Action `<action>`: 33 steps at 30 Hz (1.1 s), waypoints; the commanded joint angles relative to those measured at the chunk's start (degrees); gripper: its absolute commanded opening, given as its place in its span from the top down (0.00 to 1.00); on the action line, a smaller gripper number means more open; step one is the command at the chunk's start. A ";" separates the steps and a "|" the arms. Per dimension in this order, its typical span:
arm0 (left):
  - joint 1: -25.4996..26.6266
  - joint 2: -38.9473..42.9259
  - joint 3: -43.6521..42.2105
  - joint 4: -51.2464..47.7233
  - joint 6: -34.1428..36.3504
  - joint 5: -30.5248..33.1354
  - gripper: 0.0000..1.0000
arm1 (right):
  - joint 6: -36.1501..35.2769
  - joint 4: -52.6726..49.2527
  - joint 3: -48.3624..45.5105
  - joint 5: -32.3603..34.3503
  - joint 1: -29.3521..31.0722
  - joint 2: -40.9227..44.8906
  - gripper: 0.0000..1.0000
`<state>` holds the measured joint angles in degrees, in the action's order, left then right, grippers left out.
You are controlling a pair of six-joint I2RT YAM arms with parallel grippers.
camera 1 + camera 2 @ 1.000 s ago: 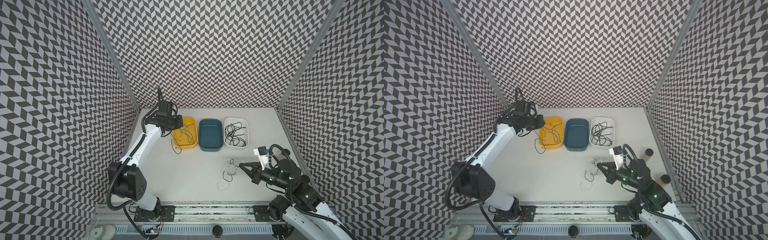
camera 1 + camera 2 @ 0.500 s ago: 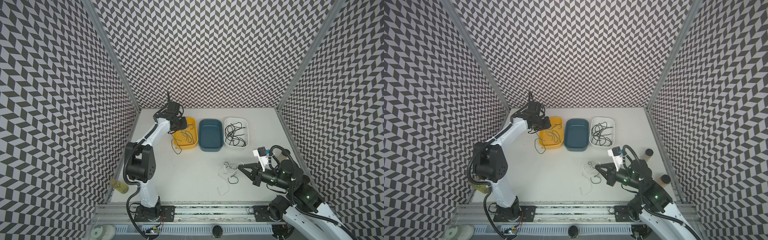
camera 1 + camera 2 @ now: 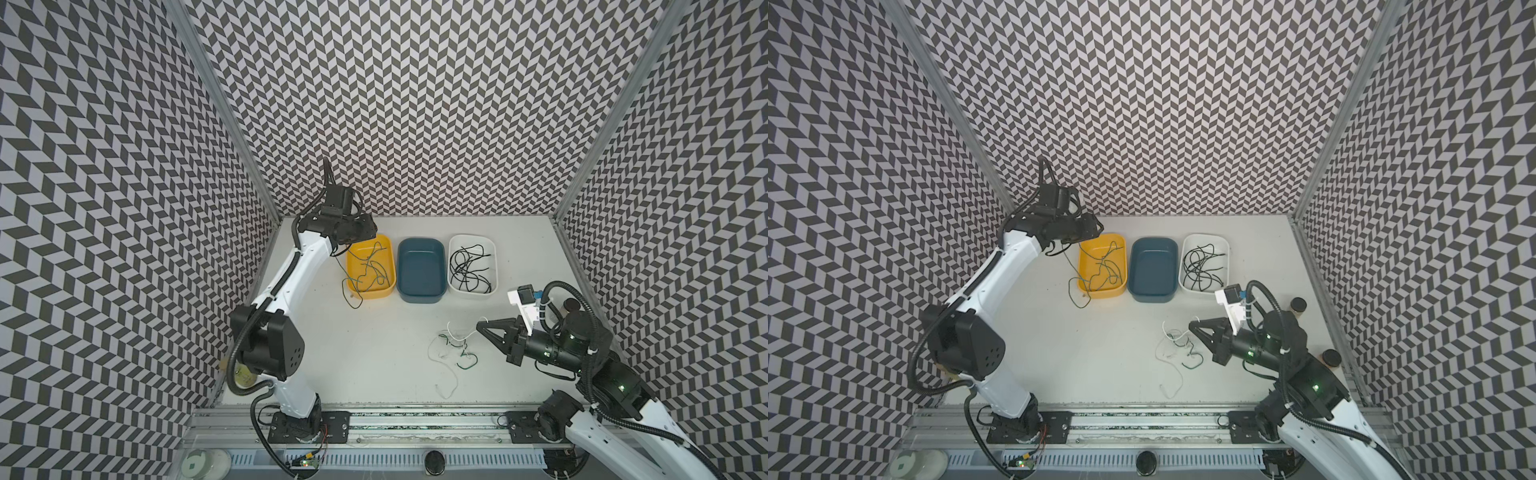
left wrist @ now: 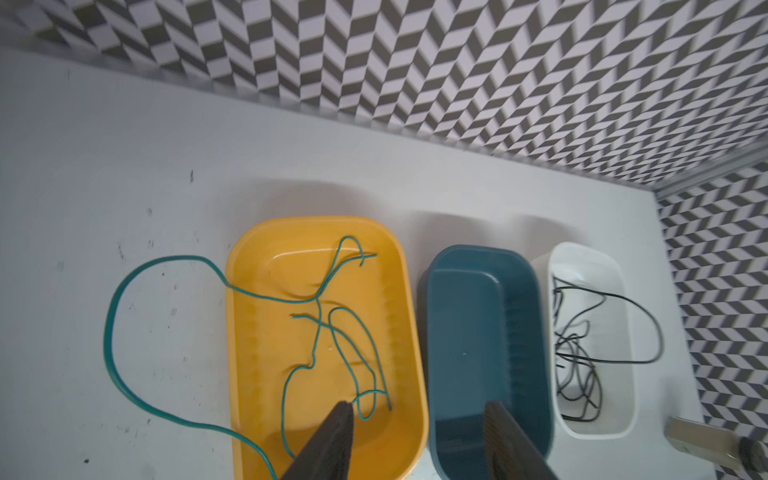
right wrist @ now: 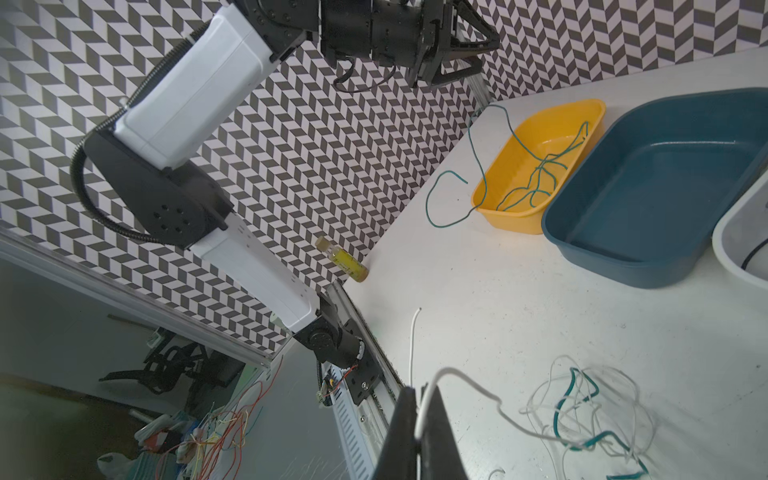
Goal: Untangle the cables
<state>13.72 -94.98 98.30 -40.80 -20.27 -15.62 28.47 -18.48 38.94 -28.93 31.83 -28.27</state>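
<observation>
My left gripper (image 4: 419, 405) hangs open over the yellow tray (image 3: 388, 286), with nothing between its fingers; in both top views it (image 3: 365, 230) (image 3: 1092, 230) is at that tray's back left corner. Teal cables (image 4: 332, 316) (image 3: 370, 266) lie in the yellow tray, and one loops over its rim onto the table. Black cables (image 3: 471, 264) fill the white tray (image 3: 492, 249). A tangle of white and teal cables (image 3: 453, 347) (image 5: 582, 411) lies on the table. My right gripper (image 5: 419, 390) (image 3: 480, 326) is shut on a white cable leading out of that tangle.
A blue tray (image 3: 419, 297) stands empty between the yellow and white ones. A yellow vial (image 5: 341, 259) lies by the left wall. Two small dark-capped bottles (image 3: 1298, 305) (image 3: 1331, 357) stand along the right wall. The metal rail (image 3: 415, 419) runs along the front edge.
My left gripper has gone from shut to open above the yellow tray, and the left arm has shifted its pose. The right gripper has stayed shut on the white cable, almost in place.
</observation>
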 commanded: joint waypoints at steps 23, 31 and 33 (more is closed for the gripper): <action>25.35 40.97 -56.69 37.01 -13.87 -19.33 0.41 | 0.52 1.33 29.27 -2.65 0.41 -16.33 1.00; 31.83 37.46 -58.50 44.22 -13.30 -19.95 0.36 | 5.31 1.87 39.55 -6.94 0.34 -22.13 1.00; 32.83 36.50 -58.83 44.25 -12.25 -19.93 0.37 | 4.41 0.32 43.56 -6.84 0.36 -24.02 1.00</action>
<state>45.34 -57.56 39.79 0.30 -34.17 -34.98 32.34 -19.11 78.02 -34.15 31.99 -51.07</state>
